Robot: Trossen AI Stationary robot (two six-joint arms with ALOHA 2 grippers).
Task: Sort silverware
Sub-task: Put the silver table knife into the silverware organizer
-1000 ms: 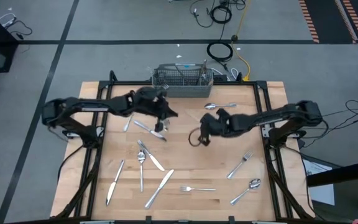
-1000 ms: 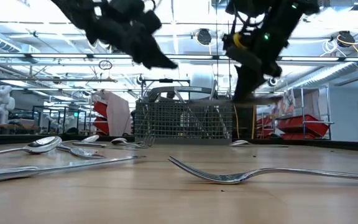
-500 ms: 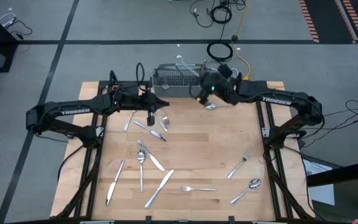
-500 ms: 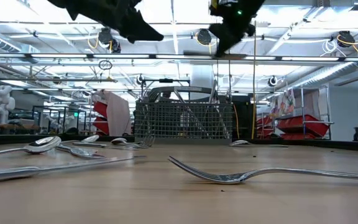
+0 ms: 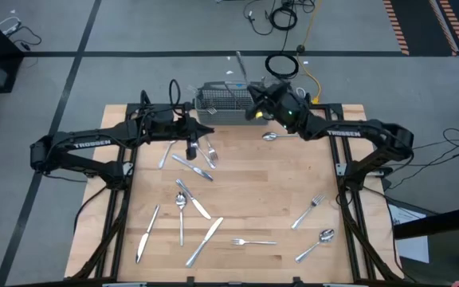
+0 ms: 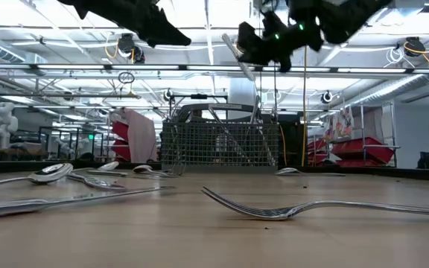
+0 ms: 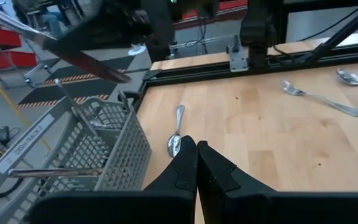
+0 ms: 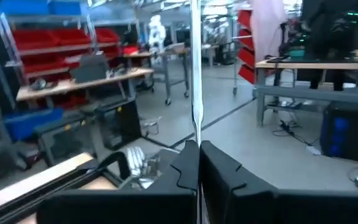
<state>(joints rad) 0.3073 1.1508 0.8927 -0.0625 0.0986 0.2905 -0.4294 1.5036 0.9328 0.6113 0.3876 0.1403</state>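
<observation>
Looking straight down, the right gripper (image 5: 255,110) hangs over the wire-mesh basket (image 5: 231,104) at the table's far edge, pinching a table knife (image 5: 241,65), while the left gripper (image 5: 192,150) hovers beside it over loose silverware (image 5: 188,199) on the wooden table (image 5: 253,191). From the right wrist, its fingers (image 8: 182,165) clamp the knife upright; from the left wrist, that arm's fingers (image 7: 180,163) sit pressed together, holding nothing.

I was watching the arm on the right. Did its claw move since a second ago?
Yes. The right gripper went from the middle of the table up to the wire basket at the far edge, holding a knife above it.
</observation>
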